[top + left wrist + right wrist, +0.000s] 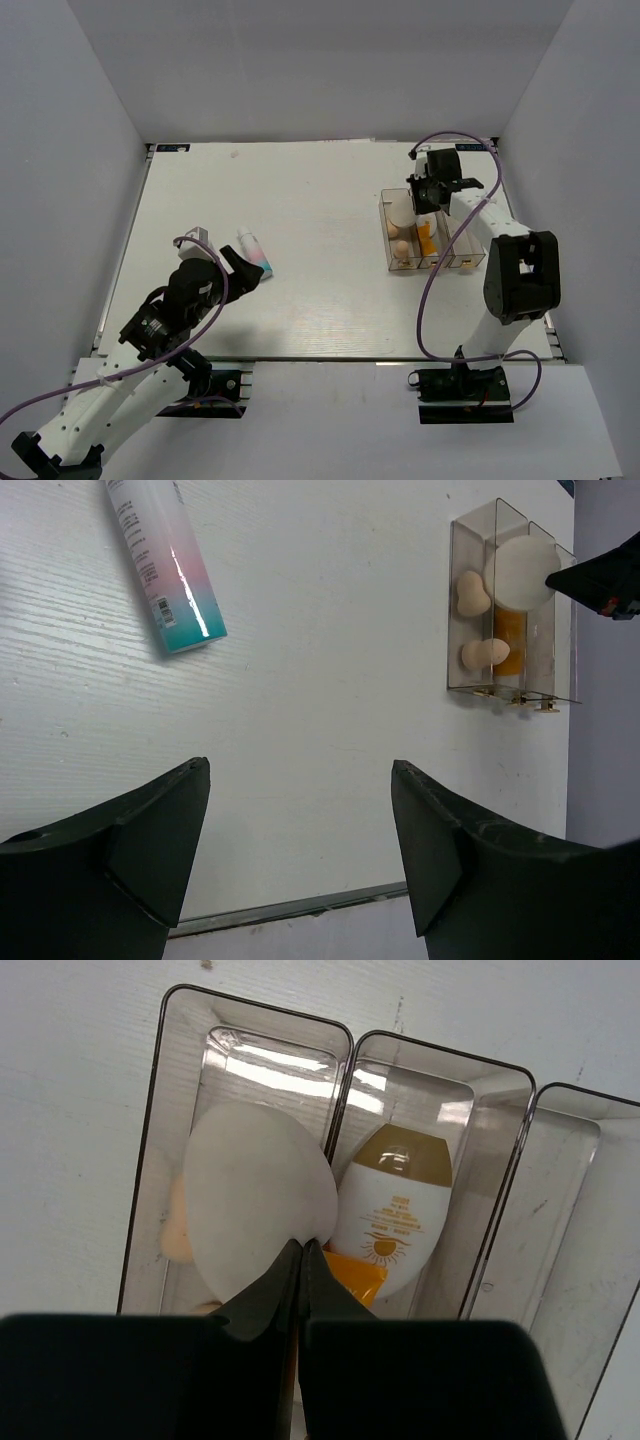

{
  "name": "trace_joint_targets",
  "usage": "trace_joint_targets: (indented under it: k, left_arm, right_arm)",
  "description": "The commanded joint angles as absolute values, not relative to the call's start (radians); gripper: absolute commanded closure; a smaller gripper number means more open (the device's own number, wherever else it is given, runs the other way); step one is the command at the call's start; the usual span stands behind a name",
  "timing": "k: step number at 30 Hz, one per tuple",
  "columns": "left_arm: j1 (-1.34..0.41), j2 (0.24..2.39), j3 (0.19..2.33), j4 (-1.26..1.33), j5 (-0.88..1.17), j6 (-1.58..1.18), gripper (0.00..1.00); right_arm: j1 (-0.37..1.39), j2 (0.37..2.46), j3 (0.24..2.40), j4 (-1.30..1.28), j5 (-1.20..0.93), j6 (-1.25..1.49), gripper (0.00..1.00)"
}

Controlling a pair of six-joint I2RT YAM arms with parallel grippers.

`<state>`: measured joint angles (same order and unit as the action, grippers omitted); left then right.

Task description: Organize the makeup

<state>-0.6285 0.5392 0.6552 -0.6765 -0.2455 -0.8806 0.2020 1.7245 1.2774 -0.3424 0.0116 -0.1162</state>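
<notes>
- The right gripper (303,1252) is hanging over the clear box (503,1195) with its jaws pressed together. The tips are meeting right at the near rim of the white oval piece (255,1195). I cannot tell whether they are pinching that rim or only touching it.
- The white oval piece is sitting over the leftmost compartment, and its edge is overlapping the divider toward the middle one.
- It is looking matte and soft-edged, so I am judging it light and pliable. It is probably best taken by the rim, since a push on the face would likely flex it.
- The beige sponges (472,592) are lying in that same leftmost compartment, partly under the oval piece. I am judging them squashy and springy, so anything pressed on top may ride up.
- The orange tube (390,1225) is lying lengthwise in the middle compartment, glossy and sharing it with a white bottle with a gold cap.
- The third compartment is showing nothing inside in the right wrist view.
- The white-pink-blue tube (165,565) is lying flat on the table (330,680), well apart from the box and near the left gripper (300,850).
- The left gripper's jaws are standing wide apart with nothing between them.
- The tube's skin is catching a hard highlight, so I am expecting it to be slick and prone to rolling. It is probably light, with a body that gives a little under squeeze.
- I am favouring a hold across its mid-body, jaws square to the long axis, with a moderate squeeze.
</notes>
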Motion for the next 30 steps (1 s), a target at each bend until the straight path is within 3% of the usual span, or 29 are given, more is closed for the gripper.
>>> trace_joint_targets:
  k: [1,3,4,5,9,14,21,23,25,26,27,29,30]
  left_arm:
    - [-0.632,0.528,0.657,-0.677,-0.238,-0.876,0.17]
    - [-0.632,0.535,0.657,-0.677,-0.236,-0.876,0.17]
    - [-0.632,0.535,0.658,-0.676,-0.238,-0.876,0.17]
    - [-0.632,0.538,0.66,-0.676,-0.238,-0.874,0.17]
    - [-0.632,0.543,0.664,-0.683,-0.242,-0.876,0.17]
    - [-0.632,0.535,0.658,-0.684,-0.245,-0.884,0.17]
    - [-0.632,0.534,0.664,-0.687,-0.248,-0.884,0.17]
    - [-0.632,0.532,0.676,-0.704,-0.265,-0.884,0.17]
    - [-0.632,0.525,0.686,-0.712,-0.279,-0.884,0.17]
    - [-0.632,0.511,0.693,-0.725,-0.3,-0.887,0.17]
    - [-0.632,0.5,0.696,-0.73,-0.311,-0.888,0.19]
    - [-0.632,0.483,0.707,-0.749,-0.334,-0.89,0.31]
    - [-0.632,0.466,0.722,-0.758,-0.366,-0.89,0.41]
  right_arm:
    - [0.199,1.743,1.33,-0.319,-0.031,-0.126,1.0]
    - [0.198,1.758,1.339,-0.319,-0.041,-0.126,1.0]
    - [0.199,1.762,1.344,-0.324,-0.047,-0.127,0.92]
    - [0.199,1.764,1.347,-0.327,-0.057,-0.13,0.69]
    - [0.198,1.756,1.35,-0.333,-0.035,-0.141,0.39]
    - [0.189,1.726,1.344,-0.334,-0.005,-0.17,0.3]
    - [0.186,1.677,1.341,-0.316,0.02,-0.192,0.3]
    - [0.189,1.631,1.336,-0.282,-0.039,-0.23,0.34]
    - [0.19,1.597,1.325,-0.281,-0.244,-0.317,0.4]
    - [0.189,1.565,1.316,-0.284,-0.347,-0.418,0.51]
    - [0.19,1.557,1.312,-0.304,-0.584,-0.47,0.6]
    - [0.216,1.557,1.299,-0.33,-0.742,-0.531,0.81]
    - [0.251,1.563,1.295,-0.339,-0.834,-0.552,0.85]
